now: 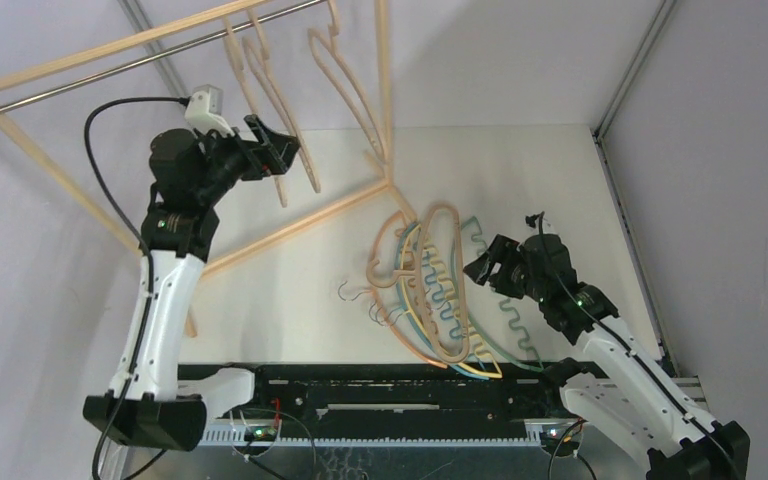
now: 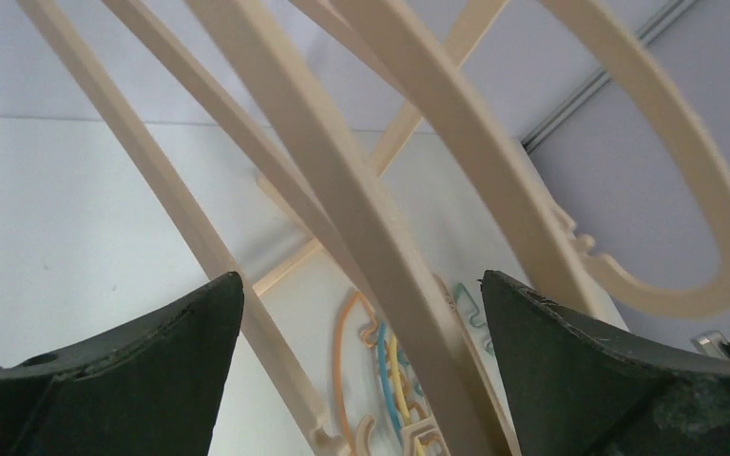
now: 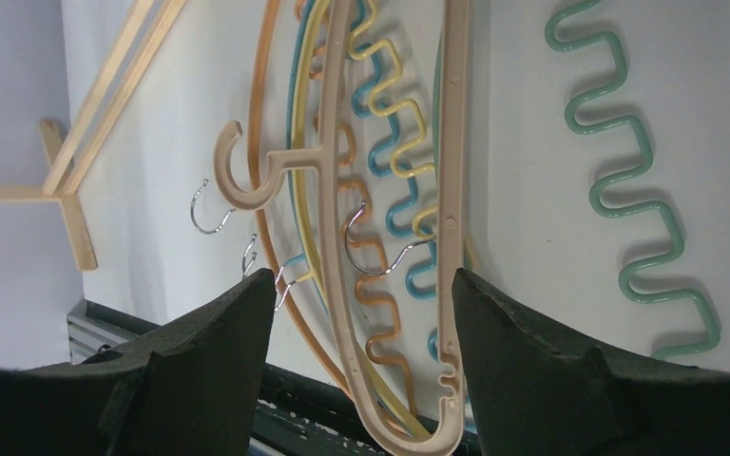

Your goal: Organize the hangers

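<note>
Three light-wood hangers (image 1: pixel 345 80) hang on the rack's metal rail (image 1: pixel 160 55). My left gripper (image 1: pixel 278 150) is raised beside their lower ends. In the left wrist view it (image 2: pixel 361 280) is open, with one hanging hanger's bar (image 2: pixel 342 190) running between the jaws and no sign that they touch it. A pile of hangers (image 1: pixel 430 285) lies on the table: a light-wood one (image 3: pixel 451 171), plus orange (image 3: pixel 361 275), yellow and blue wavy ones. A green wavy hanger (image 3: pixel 627 190) lies partly under the pile, its wavy side sticking out to the right. My right gripper (image 1: pixel 478 268) is open over the pile's right side (image 3: pixel 361 275).
The big light-wood rack frame (image 1: pixel 290 225) stands at the back left, its base bar reaching the pile's top. The metal hooks (image 1: pixel 352 292) of the pile stick out to the left. Grey walls close the left and right sides. A black rail (image 1: pixel 380 385) lines the near edge.
</note>
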You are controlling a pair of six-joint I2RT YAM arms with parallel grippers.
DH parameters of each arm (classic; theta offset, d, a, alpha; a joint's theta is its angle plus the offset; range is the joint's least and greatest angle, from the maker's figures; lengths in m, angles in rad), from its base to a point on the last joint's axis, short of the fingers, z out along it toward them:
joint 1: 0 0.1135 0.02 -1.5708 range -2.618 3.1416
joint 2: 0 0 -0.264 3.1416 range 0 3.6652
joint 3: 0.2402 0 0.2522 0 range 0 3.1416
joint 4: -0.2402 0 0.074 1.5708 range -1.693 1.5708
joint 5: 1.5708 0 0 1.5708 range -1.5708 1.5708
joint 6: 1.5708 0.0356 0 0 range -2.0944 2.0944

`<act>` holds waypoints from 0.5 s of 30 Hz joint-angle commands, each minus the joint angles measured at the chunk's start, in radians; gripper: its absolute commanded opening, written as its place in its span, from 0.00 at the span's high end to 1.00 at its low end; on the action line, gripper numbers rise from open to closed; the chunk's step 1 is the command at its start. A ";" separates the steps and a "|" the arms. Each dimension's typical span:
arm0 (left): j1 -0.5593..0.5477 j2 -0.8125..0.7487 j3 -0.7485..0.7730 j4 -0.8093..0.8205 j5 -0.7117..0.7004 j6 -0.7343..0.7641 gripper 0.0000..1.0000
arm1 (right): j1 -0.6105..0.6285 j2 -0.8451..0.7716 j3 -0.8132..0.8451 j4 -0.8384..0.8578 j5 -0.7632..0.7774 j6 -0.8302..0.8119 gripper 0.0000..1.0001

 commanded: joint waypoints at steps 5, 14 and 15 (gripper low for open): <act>-0.003 -0.189 -0.006 -0.044 -0.027 0.054 0.01 | -0.001 0.002 -0.019 0.041 -0.029 -0.030 0.23; -0.004 -0.309 -0.077 -0.093 -0.064 0.076 0.01 | 0.037 0.030 -0.021 0.060 -0.060 -0.054 0.23; -0.004 -0.327 -0.086 -0.101 -0.076 0.081 0.01 | 0.052 0.046 -0.021 0.062 -0.055 -0.060 0.23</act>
